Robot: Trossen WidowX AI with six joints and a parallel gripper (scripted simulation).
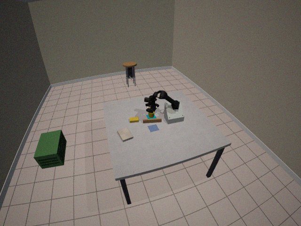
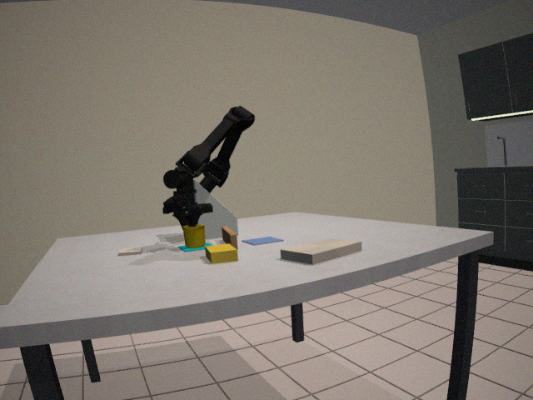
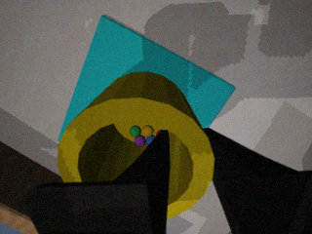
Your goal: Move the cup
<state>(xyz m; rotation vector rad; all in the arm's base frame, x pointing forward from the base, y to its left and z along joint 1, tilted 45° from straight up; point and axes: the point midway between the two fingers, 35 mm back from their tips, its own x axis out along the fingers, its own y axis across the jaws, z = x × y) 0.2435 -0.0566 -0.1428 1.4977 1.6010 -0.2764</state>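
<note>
Bent sharply at the elbow, pointing the hand (image 2: 192,220) straight down over the yellow cup (image 2: 194,236). Standing upright on the teal pad (image 2: 187,248), marbles (image 3: 141,136) inside. Fingers eased apart, one inside the rim, one outside, gripping nothing.

On the worktop (image 1: 170,148) the arm's tool (image 1: 151,109) hangs over the yellow cup (image 1: 151,114), which stands on the teal pad (image 1: 147,117). A wood bar (image 1: 152,120) lies just in front, with a blue pad (image 1: 153,127) in front of it, a yellow block (image 1: 133,119) to the left and a pale slab (image 1: 125,134) nearer the camera. On the floor stand 1 green crate (image 1: 49,149) and 1 stool (image 1: 130,73).
</note>
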